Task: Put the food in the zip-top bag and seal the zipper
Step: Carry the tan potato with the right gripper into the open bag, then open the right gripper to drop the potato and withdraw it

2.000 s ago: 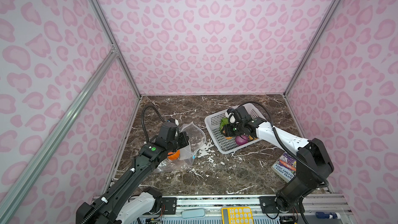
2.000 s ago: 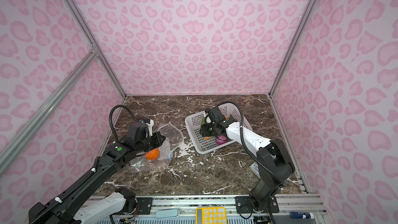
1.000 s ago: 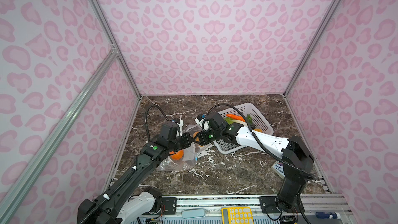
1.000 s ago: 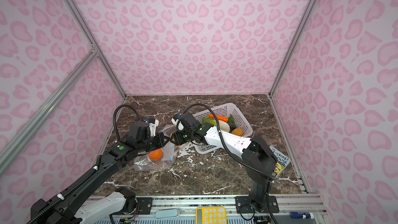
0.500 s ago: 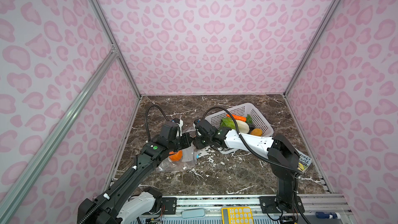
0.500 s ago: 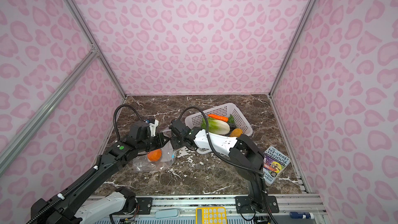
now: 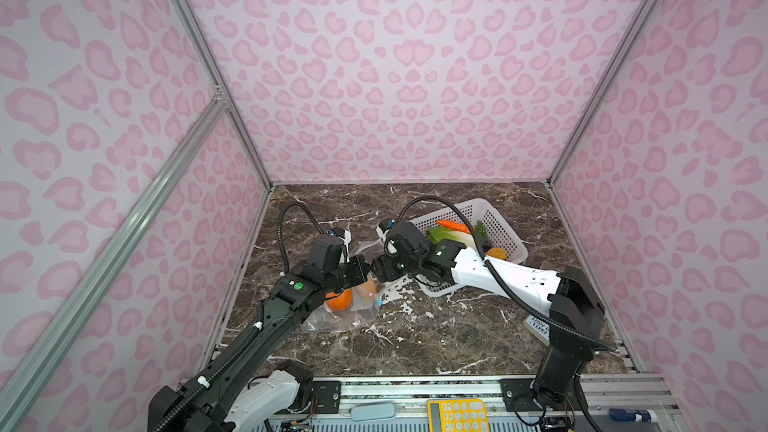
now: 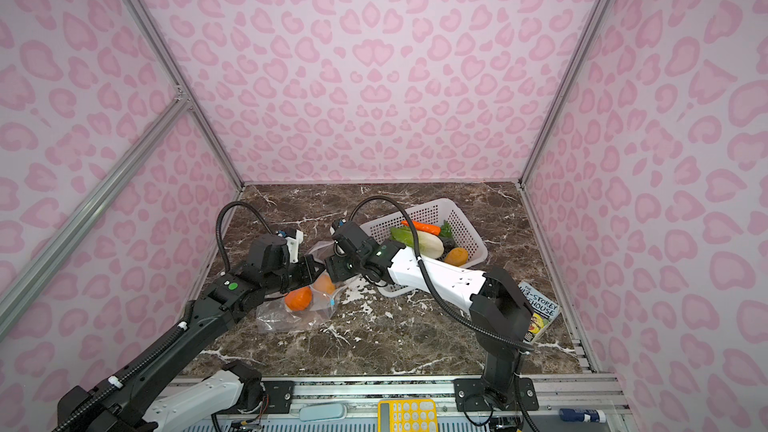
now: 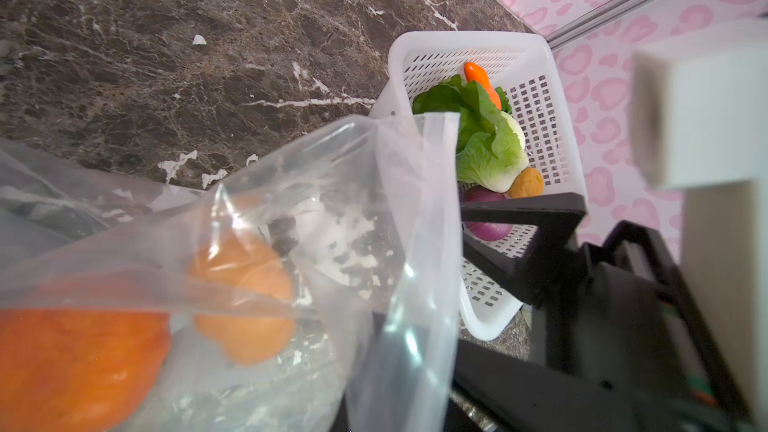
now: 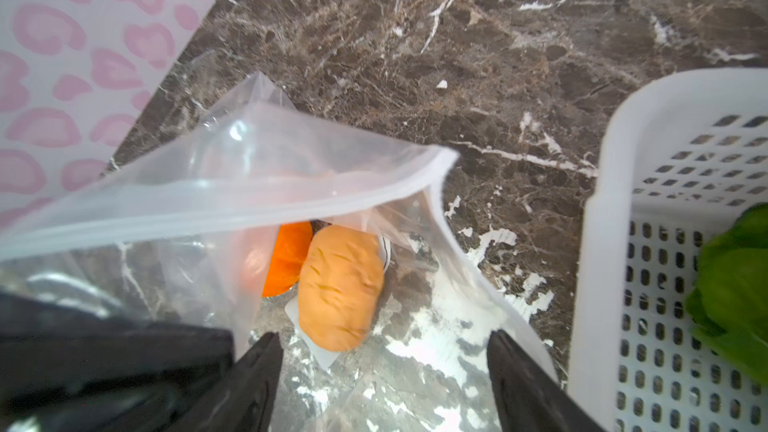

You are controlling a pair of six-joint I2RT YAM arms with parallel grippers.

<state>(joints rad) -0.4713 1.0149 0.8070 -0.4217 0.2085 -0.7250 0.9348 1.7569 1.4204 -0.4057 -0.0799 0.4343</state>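
Clear plastic of the zip-top bag (image 8: 286, 317) lies crumpled on the brown marble table (image 8: 415, 342), left of centre in both top views. The left gripper (image 8: 312, 270) is clamped tight on the bag's mouth edge and holds it raised off the table. The right gripper (image 10: 384, 336) sits at that mouth from the right of the frame, its fingers spread wide with nothing between them. In the right wrist view the two black fingertips frame the opening.

Just past them, inside the bag, a tan potato (image 10: 340, 288) lies against the orange pumpkin (image 10: 289, 259). The zipper (image 10: 232, 201) runs as a thick strip along the lifted edge, unsealed. Its blue tab (image 8: 332, 302) shows at the bag's right side in a top view.

Just beside the bag, right of centre, the white basket (image 8: 432, 209) holds the cabbage (image 9: 490, 139), the carrot (image 9: 478, 76), a second potato (image 9: 525, 182) and the purple onion (image 9: 486, 222), the last partly hidden behind a black finger.
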